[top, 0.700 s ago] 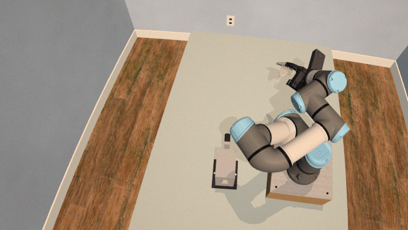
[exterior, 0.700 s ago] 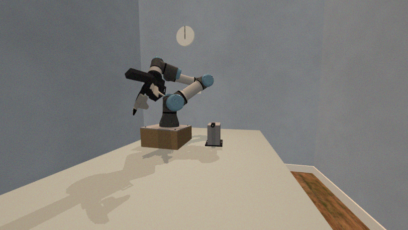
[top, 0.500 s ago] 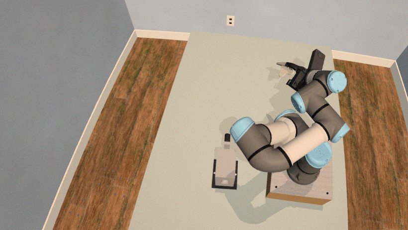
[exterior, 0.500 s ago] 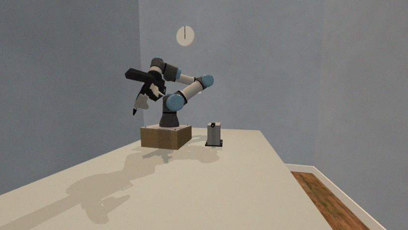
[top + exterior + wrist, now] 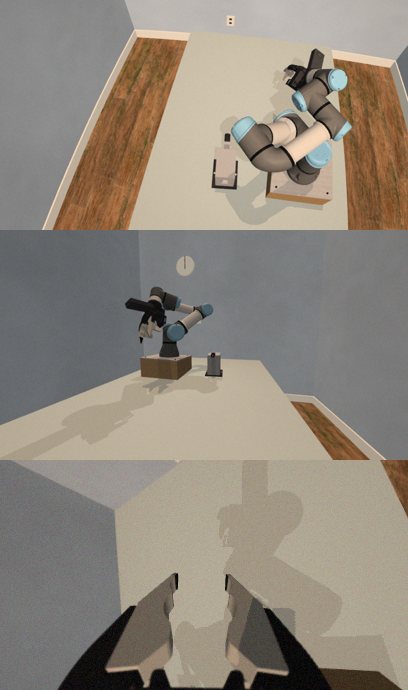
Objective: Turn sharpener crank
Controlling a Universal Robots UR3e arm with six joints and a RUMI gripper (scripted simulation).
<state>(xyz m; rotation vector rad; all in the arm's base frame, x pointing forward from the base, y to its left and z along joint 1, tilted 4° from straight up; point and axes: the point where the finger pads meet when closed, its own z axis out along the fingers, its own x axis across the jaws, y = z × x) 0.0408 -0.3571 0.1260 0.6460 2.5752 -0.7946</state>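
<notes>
1. My gripper (image 5: 287,74) hangs in the air above the table (image 5: 199,85), near its far end, well apart from the sharpener (image 5: 225,167)
2. My two fingers stand partly closed with a clear gap between them; only bare table top and my own shadow show through the gap, so I grasp nothing
3. The sharpener stands upright on its dark base plate (image 5: 214,186) on the table, just beside the wooden pedestal (image 5: 296,198) that carries my arm
4. Its crank (image 5: 227,138) sticks out from the end of the box that faces the far wall, close under my elbow joint (image 5: 243,129) as the top view shows it
5. In the exterior view the sharpener (image 5: 213,363) appears as a grey box to the right of the pedestal (image 5: 148,368), while my gripper (image 5: 145,333) points down and to the left, on the pedestal's other side
6. A black block (image 5: 136,305) juts sideways from my wrist above the fingers
</notes>
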